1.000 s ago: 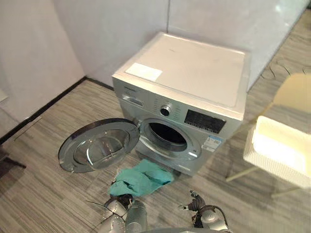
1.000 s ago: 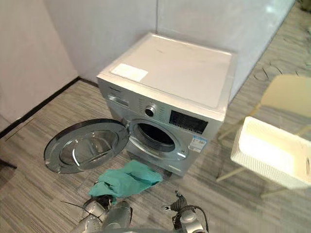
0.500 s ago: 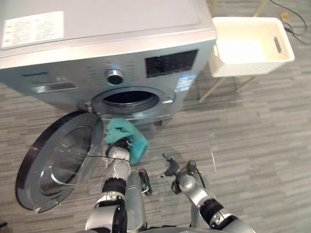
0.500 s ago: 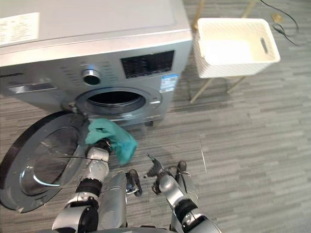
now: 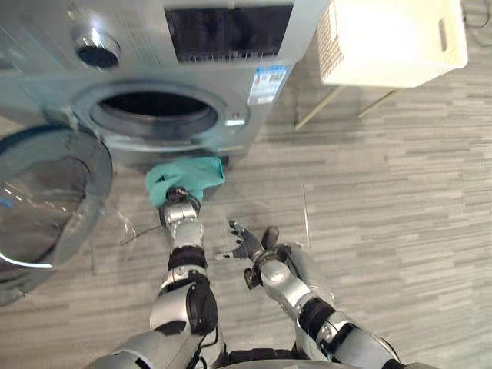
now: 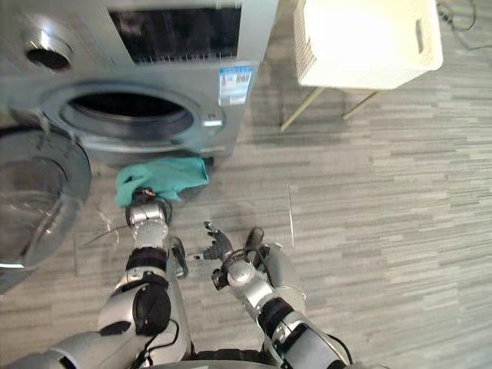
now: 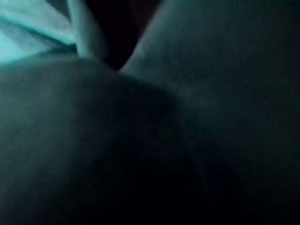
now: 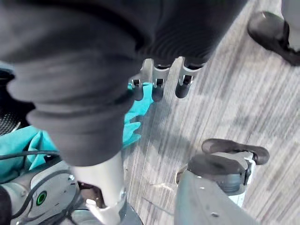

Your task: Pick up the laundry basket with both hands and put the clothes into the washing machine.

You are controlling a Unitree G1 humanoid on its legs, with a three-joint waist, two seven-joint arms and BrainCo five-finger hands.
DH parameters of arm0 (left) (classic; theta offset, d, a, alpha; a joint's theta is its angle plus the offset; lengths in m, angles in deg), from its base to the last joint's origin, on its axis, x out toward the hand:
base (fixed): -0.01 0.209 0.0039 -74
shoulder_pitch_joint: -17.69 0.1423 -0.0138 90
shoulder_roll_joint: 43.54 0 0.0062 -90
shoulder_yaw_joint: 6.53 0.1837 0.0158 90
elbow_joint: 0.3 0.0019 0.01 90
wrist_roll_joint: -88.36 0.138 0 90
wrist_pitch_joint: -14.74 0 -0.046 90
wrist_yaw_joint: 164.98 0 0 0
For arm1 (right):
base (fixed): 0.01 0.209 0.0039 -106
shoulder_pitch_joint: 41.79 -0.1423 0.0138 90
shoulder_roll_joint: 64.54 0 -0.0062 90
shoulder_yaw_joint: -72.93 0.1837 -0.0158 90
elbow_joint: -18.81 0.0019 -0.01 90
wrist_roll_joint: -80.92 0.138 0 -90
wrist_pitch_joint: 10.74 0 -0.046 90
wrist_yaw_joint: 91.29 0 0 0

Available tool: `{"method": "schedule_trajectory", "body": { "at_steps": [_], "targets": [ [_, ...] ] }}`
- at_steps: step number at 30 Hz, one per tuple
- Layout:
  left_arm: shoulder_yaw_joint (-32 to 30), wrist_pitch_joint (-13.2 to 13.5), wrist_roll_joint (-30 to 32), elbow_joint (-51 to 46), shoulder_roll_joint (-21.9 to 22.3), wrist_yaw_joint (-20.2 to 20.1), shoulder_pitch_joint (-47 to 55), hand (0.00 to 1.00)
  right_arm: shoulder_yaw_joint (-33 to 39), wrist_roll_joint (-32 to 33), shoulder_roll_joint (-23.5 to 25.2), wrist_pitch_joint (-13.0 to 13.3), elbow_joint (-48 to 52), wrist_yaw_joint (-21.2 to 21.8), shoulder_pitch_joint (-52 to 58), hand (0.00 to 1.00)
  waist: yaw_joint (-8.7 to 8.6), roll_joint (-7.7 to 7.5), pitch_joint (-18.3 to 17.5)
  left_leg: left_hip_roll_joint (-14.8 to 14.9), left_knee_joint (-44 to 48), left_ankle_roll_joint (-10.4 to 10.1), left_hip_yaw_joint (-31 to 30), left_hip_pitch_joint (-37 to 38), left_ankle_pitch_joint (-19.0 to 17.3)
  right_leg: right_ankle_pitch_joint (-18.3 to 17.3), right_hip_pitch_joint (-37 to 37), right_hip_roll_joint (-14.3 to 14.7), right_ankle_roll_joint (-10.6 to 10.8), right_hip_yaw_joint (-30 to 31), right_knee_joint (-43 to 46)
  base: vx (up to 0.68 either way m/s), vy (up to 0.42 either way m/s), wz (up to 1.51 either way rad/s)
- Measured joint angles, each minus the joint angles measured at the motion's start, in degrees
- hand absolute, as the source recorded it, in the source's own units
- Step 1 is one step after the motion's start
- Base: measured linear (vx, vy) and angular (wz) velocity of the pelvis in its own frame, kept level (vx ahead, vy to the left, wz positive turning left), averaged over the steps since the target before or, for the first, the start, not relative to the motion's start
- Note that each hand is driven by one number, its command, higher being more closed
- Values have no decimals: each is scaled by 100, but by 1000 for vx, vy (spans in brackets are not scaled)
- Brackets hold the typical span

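Head view, directions read from the left hand point(image 5: 178, 198). The washing machine point(image 5: 231, 84) front closes off 10 to 12 o'clock, except for the drum opening point(image 5: 154, 115) at 11 o'clock, whose mouth is dark and unblocked. The teal cloth point(image 5: 187, 175) is bunched at 12 o'clock, between the hand and the machine's lower panel. The open door point(image 5: 42, 207) walls off 9 o'clock. The right hand point(image 5: 250, 247), fingers point(image 8: 157, 86) loosely straight, sits at 4 o'clock, apart from the left. The white basket point(image 5: 392, 34) on its thin-legged stand point(image 5: 319, 108) stands at 2 o'clock, just beside the machine's corner. Bare floor point(image 5: 384, 200) lies open from 3 to 4 o'clock.
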Motion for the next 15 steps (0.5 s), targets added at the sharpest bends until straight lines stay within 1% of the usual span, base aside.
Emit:
{"method": "schedule_trajectory", "body": {
  "at_steps": [1, 2, 3, 4, 5, 7, 8, 10, 11, 12, 13, 14, 15],
  "targets": [
    [-113, -16, 2, 79, -36, -1, -165, 100, -15, 409, 29, 46, -126, -1, -34, 0, 18, 1, 48, -59, -79, -8, 19, -23, 81, 4, -69, -43, -6, 8, 9, 13, -81, 27],
    [-187, -22, 3, 127, -84, -2, -219, 100, -49, 545, 28, 54, -157, 8, -38, 0, 17, 0, 47, -62, -73, -27, 27, -31, 99, 5, -89, -48, -9, 14, 21, 17, -49, 5],
    [-321, -43, 3, 176, -183, -3, -336, 100, -55, 1002, 20, 172, -178, 19, -31, 0, 17, -3, 46, -68, -80, -48, 44, -43, 114, 5, -146, -49, -8, 55, 90, 2, -26, -8],
    [-321, -47, 4, 186, -282, -12, -438, 100, -12, 1309, 23, 264, -176, 20, -37, 0, 15, -4, 46, -72, -65, -48, 60, -73, 114, 5, -224, -52, -7, 110, 146, -18, -22, -15],
    [-334, -51, 6, 205, -491, -31, -651, 100, 101, 1764, 58, 428, -167, 50, -69, 0, 22, -9, 48, -64, 87, -47, 88, -202, 110, -5, -402, -50, 9, 191, 267, -38, -11, -16],
    [-423, -70, 16, 205, -695, -45, -856, 100, 274, 2250, 94, 551, -148, 171, -110, 0, 23, -14, 50, -32, 318, -37, 50, -426, 95, -13, -639, -7, 23, 307, 397, -106, 0, -26],
    [-501, -90, 16, 205, -841, -60, -1009, 100, 408, 2584, 95, 646, -127, 266, -140, 0, 8, -18, 51, 8, 477, -1, 30, -615, 0, -9, -864, 44, 28, 386, 474, -139, 7, -37],
    [-514, -108, 17, 205, -1065, -156, -1176, 100, 647, 2992, 85, 721, -76, 326, -167, 0, 6, -24, 53, 111, 676, 36, 15, -932, -143, 40, -1183, 164, 106, 480, 514, -159, 19, -49],
    [-510, -130, 16, 205, -1148, -180, -1301, 100, 826, 3286, 80, 805, -30, 415, -169, 0, 0, -30, 52, 159, 770, 61, 22, -1167, -156, 120, -1395, 212, 206, 510, 490, -169, 27, -40],
    [-481, -149, 17, 205, -1186, -202, -1348, 100, 910, 3430, 76, 843, 11, 444, -162, 0, -8, -31, 53, 161, 797, 66, 22, -1283, -158, 164, -1499, 218, 227, 522, 477, -185, 37, -24],
    [-436, -190, 16, 205, -1274, -272, -1422, 100, 1046, 3633, 64, 892, 142, 509, -127, 0, -12, -31, 53, 159, 845, 82, 33, -1487, -163, 259, -1689, 223, 188, 546, 448, -141, 40, -15],
    [-359, -233, 18, 205, -1451, -306, -1470, 100, 1167, 3904, 55, 930, 346, 632, -74, 0, -17, -30, 54, 158, 881, 89, 46, -1708, -161, 355, -1887, 242, 206, 564, 396, -119, 36, -15],
    [-269, -241, 18, 206, -1542, -315, -1477, 100, 1199, 4000, 47, 941, 435, 693, -47, 0, -17, -31, 54, 158, 894, 94, 44, -1792, -158, 393, -1954, 259, 182, 568, 375, -50, 20, -11]
  ]
}}
